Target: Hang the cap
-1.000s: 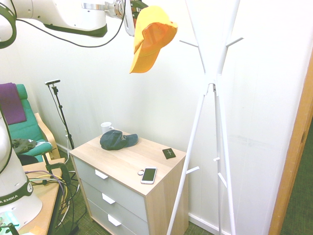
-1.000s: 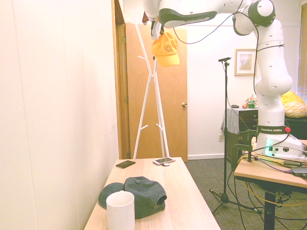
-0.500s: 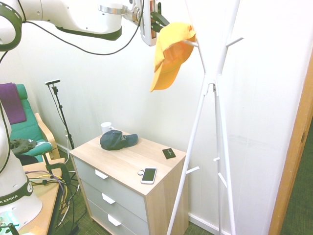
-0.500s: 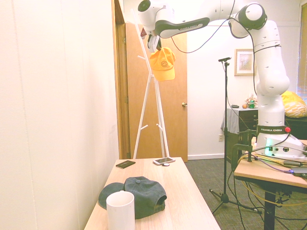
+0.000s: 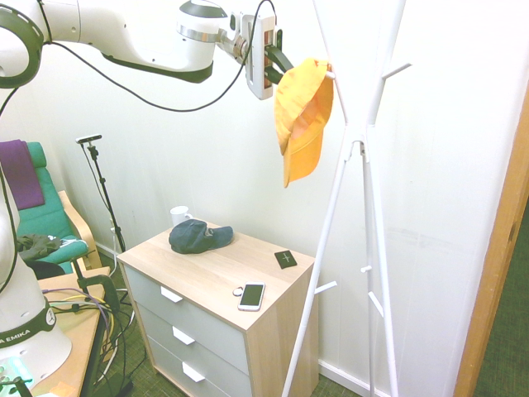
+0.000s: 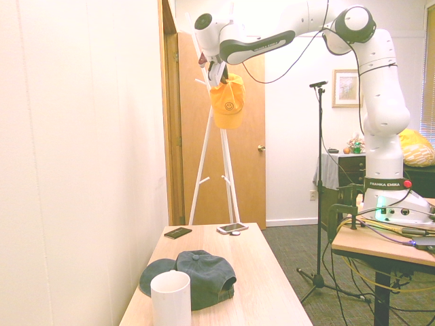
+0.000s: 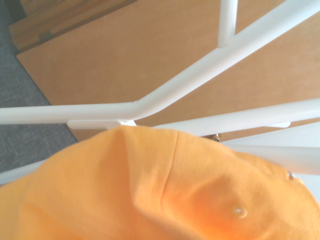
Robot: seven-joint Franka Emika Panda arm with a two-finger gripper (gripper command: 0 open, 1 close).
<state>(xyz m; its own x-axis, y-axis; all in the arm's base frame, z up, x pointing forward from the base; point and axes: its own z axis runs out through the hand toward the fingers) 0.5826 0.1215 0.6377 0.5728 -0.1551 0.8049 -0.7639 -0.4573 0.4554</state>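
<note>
While yellow-orange cap [image 5: 302,116] hangs at coat rack's [image 5: 335,190] upper peg [image 5: 331,75], jaws [image 5: 287,74] stand slightly spread beside it.

A dark cap [image 5: 192,236], a white mug [image 5: 180,215] and a phone [image 5: 251,296] sit atop the dresser [image 5: 223,285].

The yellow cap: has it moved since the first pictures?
Yes. In the first exterior view, the yellow cap is lower and closer to the white coat stand.
</note>
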